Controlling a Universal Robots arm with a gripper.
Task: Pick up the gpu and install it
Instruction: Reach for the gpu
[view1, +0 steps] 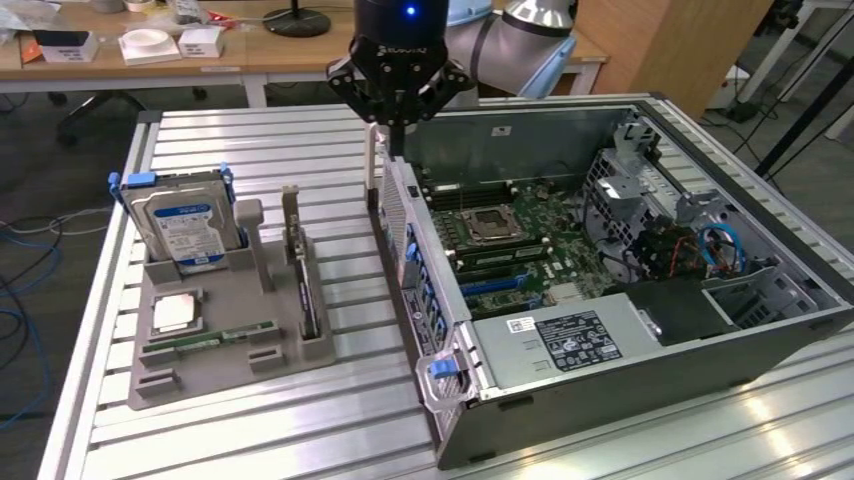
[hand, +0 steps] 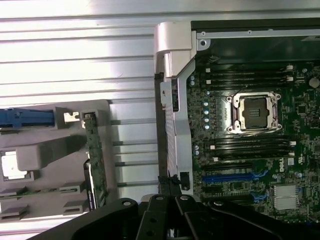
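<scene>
The tool (view1: 396, 125) is hovering pinched shut, seemingly empty, above the computer case's rear wall (view1: 424, 290) while the gpu (view1: 307, 290) is standing on edge in the gray holder (view1: 254, 300) on the counter (view1: 240, 135), so descending unopened or off-line is risking knocking the thin card askew.

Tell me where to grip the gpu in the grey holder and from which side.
Grip the gpu by its upper long edge, near the middle, coming straight down from above. It stands on edge in a slot of the grey holder, whose posts hem in both ends, so the top is likely the only free part; pinch across its thin faces.
</scene>
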